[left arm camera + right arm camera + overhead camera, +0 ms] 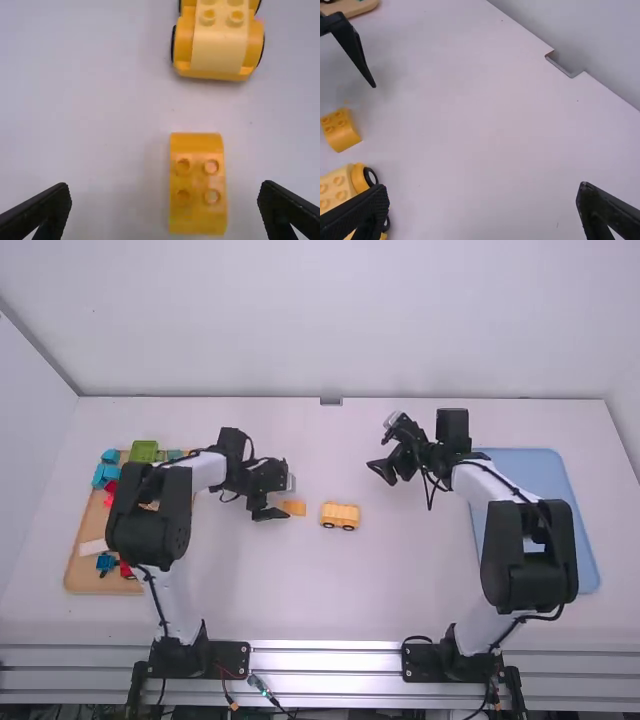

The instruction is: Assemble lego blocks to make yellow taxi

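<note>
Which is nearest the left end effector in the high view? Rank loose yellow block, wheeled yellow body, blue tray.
1. Loose yellow block, close by, left of centre.
2. Wheeled yellow body, near mid-table.
3. Blue tray, far right.

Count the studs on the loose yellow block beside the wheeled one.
4 studs: two next to the curved end of the block, two behind them, towards its other end.

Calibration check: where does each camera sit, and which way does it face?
High view: above and behind, facing forward, down; left arm and right arm show.
Left wrist view: on left arm, facing down at four-stud yellow block; open left gripper shows.
Right wrist view: on right arm, angled across table; open right gripper, one left finger show.
Both wrist views share block, wheeled car.
</note>
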Robot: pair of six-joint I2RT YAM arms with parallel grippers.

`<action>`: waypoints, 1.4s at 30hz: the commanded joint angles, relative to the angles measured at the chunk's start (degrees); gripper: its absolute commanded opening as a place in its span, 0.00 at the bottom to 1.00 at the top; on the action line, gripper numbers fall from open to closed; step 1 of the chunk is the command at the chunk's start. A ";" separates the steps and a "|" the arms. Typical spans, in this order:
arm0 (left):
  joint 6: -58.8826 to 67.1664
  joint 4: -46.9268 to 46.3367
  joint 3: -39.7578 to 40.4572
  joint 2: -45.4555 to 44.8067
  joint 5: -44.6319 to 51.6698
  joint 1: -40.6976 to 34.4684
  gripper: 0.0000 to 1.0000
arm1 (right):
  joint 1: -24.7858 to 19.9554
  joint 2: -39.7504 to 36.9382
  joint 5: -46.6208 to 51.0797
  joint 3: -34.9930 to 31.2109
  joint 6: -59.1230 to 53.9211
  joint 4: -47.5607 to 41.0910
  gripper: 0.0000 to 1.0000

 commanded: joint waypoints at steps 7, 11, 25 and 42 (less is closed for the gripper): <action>1.95 5.25 -2.99 8.33 17.20 2.82 0.91 | 1.25 -1.44 -0.74 1.44 0.00 -0.11 0.99; 1.88 6.10 -2.54 10.29 18.34 2.80 0.71 | 2.01 -1.44 -0.13 1.44 -0.07 0.04 0.99; 7.13 4.22 -2.93 10.60 18.12 5.09 0.64 | 2.25 -1.44 -0.26 1.46 -0.26 -0.28 0.99; 7.15 4.63 -2.91 10.60 18.08 3.76 0.34 | 2.25 -1.44 -0.28 1.46 -0.24 -0.37 0.99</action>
